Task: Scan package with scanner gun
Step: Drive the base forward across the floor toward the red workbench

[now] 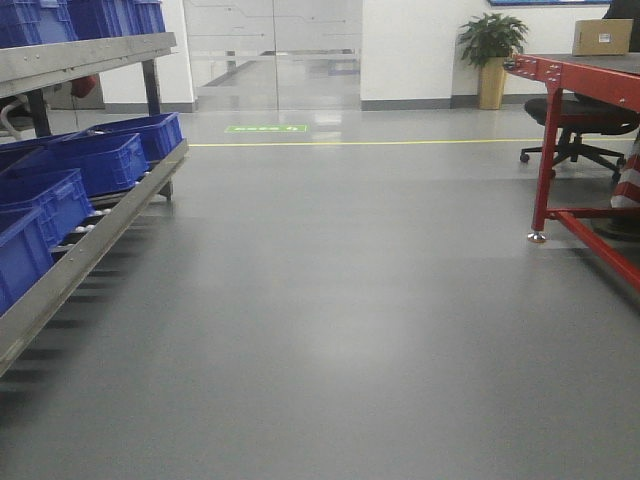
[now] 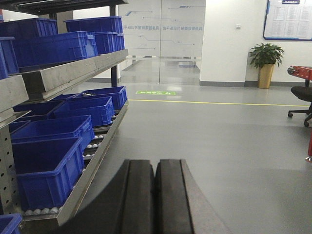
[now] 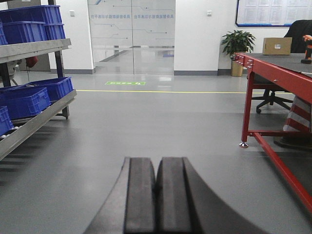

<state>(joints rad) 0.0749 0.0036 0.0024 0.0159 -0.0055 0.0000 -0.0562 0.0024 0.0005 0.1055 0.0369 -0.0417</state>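
Left gripper and right gripper pressed together; the package sits on the far red table, scanner gun blurred, edge-cropped.

Glossy floor, matt cardboard package

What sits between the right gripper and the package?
Right wrist view: bare grey floor, then the red table, with the package on its far end.

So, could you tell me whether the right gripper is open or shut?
Shut. The right gripper shows its two black fingers meeting with no gap, holding nothing.
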